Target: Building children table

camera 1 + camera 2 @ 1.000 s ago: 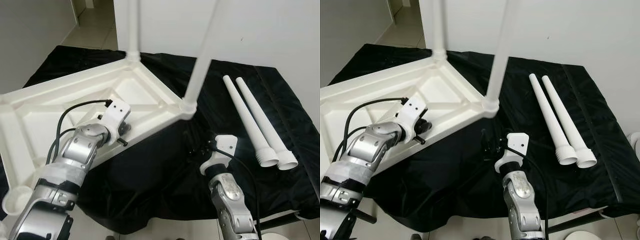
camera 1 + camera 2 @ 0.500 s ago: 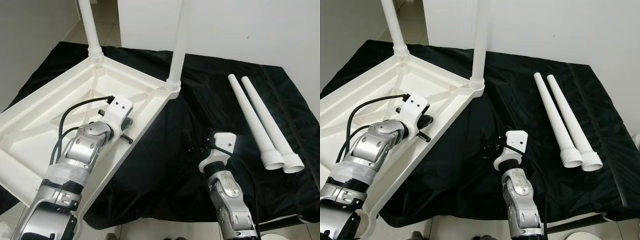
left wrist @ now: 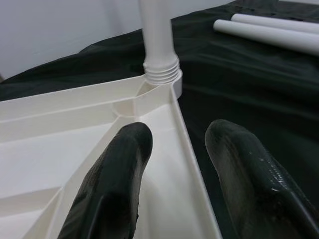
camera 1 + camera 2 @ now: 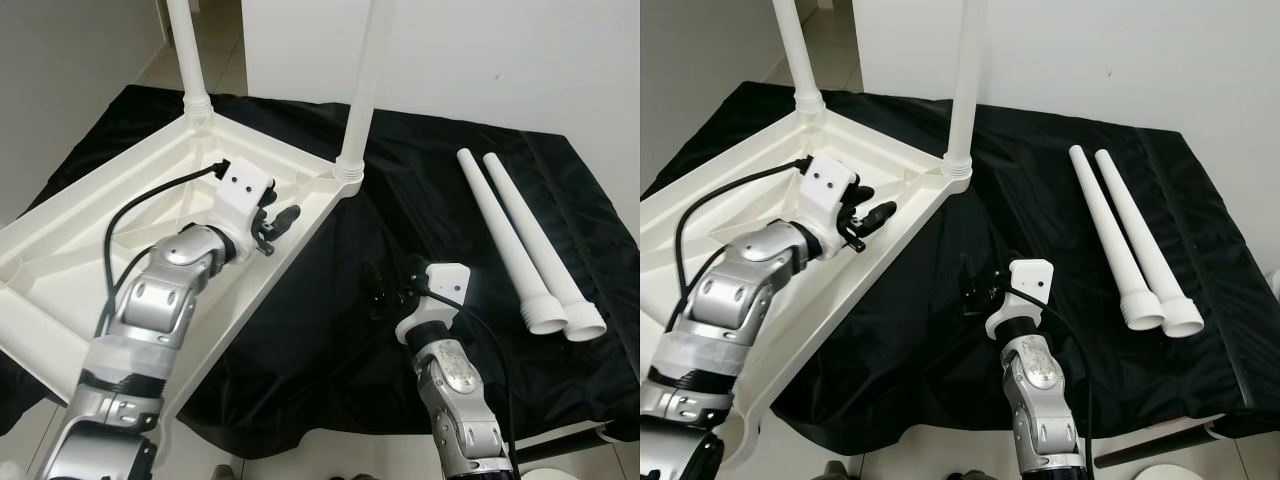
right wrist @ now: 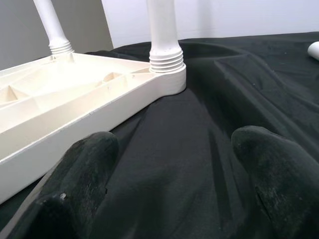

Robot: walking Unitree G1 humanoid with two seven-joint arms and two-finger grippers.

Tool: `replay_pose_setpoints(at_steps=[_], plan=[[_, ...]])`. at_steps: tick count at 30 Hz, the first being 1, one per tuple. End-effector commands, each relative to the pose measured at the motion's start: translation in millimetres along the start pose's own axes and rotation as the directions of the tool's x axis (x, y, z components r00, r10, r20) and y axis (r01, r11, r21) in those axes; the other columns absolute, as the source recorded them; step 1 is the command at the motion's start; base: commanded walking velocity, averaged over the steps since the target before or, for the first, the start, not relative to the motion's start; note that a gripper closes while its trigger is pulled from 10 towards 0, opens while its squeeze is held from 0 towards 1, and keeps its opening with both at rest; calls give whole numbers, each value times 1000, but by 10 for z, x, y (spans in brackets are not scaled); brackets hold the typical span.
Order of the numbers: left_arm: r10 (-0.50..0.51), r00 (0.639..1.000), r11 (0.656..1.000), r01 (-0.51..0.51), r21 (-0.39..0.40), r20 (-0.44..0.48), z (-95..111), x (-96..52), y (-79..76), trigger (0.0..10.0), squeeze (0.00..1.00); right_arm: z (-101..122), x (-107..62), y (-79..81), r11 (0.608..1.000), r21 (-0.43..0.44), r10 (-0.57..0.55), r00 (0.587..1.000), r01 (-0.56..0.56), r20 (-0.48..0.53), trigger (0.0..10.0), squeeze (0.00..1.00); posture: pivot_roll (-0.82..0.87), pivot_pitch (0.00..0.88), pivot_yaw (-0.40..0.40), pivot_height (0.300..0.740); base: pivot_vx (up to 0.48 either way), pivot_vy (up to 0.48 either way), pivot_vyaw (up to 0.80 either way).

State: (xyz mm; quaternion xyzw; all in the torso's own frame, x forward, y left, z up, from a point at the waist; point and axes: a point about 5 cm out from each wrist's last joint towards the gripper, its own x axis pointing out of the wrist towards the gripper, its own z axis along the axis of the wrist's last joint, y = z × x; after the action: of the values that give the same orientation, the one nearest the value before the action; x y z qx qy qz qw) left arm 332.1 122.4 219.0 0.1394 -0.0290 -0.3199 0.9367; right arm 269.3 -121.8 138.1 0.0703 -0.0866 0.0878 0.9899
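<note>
The white plastic table top (image 4: 90,230) lies upside down on the black cloth. Two white legs (image 4: 365,90) (image 4: 185,50) stand screwed into its far corners. Two loose legs (image 4: 505,237) (image 4: 538,240) lie side by side on the cloth at the right. My left gripper (image 4: 280,228) hovers open over the table top's right rim (image 3: 189,144), a short way from the nearer screwed leg (image 3: 158,35); the rim runs between its fingers. My right gripper (image 4: 385,292) is open and empty just above the cloth, facing that same corner leg (image 5: 164,30).
The black cloth (image 4: 330,340) covers a low surface whose front edge is near me. The table top's near-left corner hangs out past the cloth. A white wall (image 4: 500,50) stands behind, and tiled floor (image 4: 225,60) shows at the back left.
The table top swung to the left a second ago and has stayed put since. My left gripper rose off the rim, moved toward the corner leg and now stands open. The right arm barely moved.
</note>
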Motion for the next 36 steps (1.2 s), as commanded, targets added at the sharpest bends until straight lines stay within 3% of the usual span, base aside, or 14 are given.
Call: replay_pose_setpoints(at_steps=[1,6,9,10,12,14,19,20,21,25,26,32,34,36], plan=[[6,1000,1000,-6,18,-17,-59,-62,36,10000,0,-40,-21,-28,1000,-3,-15,1000,15,-12,10000,0,48,86,-30,740,0,0,0],[87,994,990,-79,112,-64,-157,-243,258,10000,0,-39,-24,-35,1000,-6,-16,1000,16,-13,10000,0,49,96,-35,740,0,0,0],[108,991,986,-96,140,-78,-178,-281,307,10000,0,-38,-25,-37,1000,-7,-17,1000,17,-13,10000,0,49,96,-35,740,0,0,0],[170,963,980,-142,140,-209,-353,-403,481,10000,0,-40,-31,-39,1000,-8,-17,1000,17,-15,10000,0,53,105,-42,740,0,0,0],[170,963,980,-142,140,-209,-353,-403,481,10000,0,-40,-31,-39,1000,-8,-17,1000,17,-15,10000,0,53,105,-42,740,0,0,0],[232,926,971,-202,128,-299,-474,-509,614,10000,0,-44,-40,-37,1000,-8,-16,1000,16,-18,10000,0,53,105,-42,740,0,0,0],[264,905,963,-230,138,-335,-517,-609,690,10000,0,-48,-46,-33,1000,-8,-14,1000,14,-20,10000,0,53,105,-42,740,0,0,0],[306,879,950,-256,180,-365,-531,-752,785,10000,0,-50,-55,-35,1000,-9,-11,1000,11,-25,10000,0,58,118,-57,740,0,0,0],[320,870,945,-264,194,-374,-532,-798,815,10000,0,-52,-57,-36,1000,-9,-10,1000,9,-27,10000,0,58,118,-57,740,0,0,0],[338,864,938,-277,208,-374,-521,-851,855,10000,0,-51,-60,-39,1000,-10,-9,1000,8,-28,10000,0,59,121,-62,740,0,0,0],[367,849,928,-303,219,-381,-509,-942,937,10000,0,-51,-60,-38,1000,-10,-6,1000,6,-29,10000,0,60,123,-64,740,0,0,0],[424,811,902,-339,268,-403,-489,-1119,1085,10000,0,-53,-63,-31,1000,-10,1,999,-1,-33,10000,0,61,127,-68,740,0,0,0],[410,796,906,-296,304,-446,-519,-1202,1084,10000,0,-58,-67,-33,1000,-12,2,999,-3,-36,10000,0,62,130,-70,740,0,0,0],[358,810,925,-237,298,-465,-548,-1200,1009,10000,0,-58,-71,-32,1000,-11,4,999,-4,-37,10000,0,62,130,-70,740,0,0,0]])
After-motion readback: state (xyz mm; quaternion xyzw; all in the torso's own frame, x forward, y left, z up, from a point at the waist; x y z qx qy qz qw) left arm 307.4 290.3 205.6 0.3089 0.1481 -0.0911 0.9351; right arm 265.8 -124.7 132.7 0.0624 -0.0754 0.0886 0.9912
